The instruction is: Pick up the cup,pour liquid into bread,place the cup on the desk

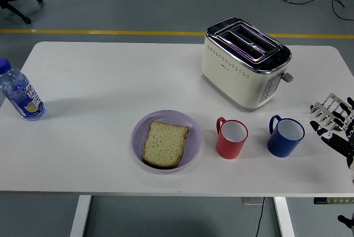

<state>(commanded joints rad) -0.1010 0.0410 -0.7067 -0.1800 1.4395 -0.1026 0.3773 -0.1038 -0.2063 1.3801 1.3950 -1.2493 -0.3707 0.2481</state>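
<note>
- You are seeing nothing done: red cup (232,138) and blue cup (286,136) standing untouched, right of the bread (165,143).
- Your right hand (335,121) is hovering spread at the right edge, holding nothing.

Red ceramic cup (232,138) upright, white inside, handle pointing far-left, just right of plate. Blue ceramic cup (286,136) upright beside it, further right, handle far-left too. Slice of toasted bread (165,143) lying flat on round lilac plate (189,129), near front edge of table.
</note>
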